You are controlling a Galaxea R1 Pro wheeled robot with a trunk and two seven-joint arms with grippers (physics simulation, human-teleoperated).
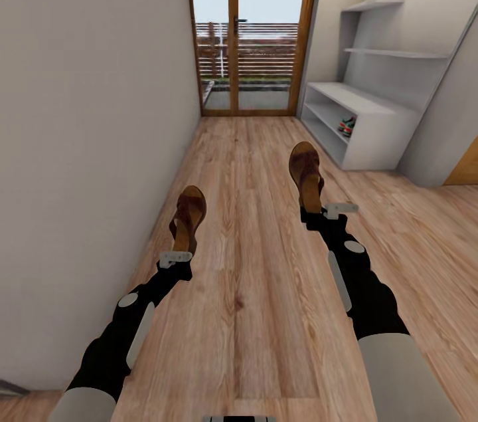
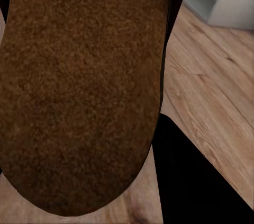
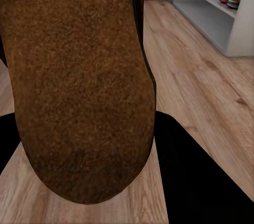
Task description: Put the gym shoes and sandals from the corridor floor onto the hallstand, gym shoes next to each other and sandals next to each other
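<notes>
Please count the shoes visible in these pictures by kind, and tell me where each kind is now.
Sandals: 2, one held by the left gripper (left sandal) and one held by the right gripper (right sandal), both off the floor.
Gym shoes: 2, side by side as a pair on a shelf of the hallstand.
Total: 4

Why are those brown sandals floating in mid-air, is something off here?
Nothing is broken. Each arm carries one sandal above the wood floor: the left sandal and the right sandal stick out, toe forward, from the fingers. The gym shoes already sit on the shoe rack.
</notes>
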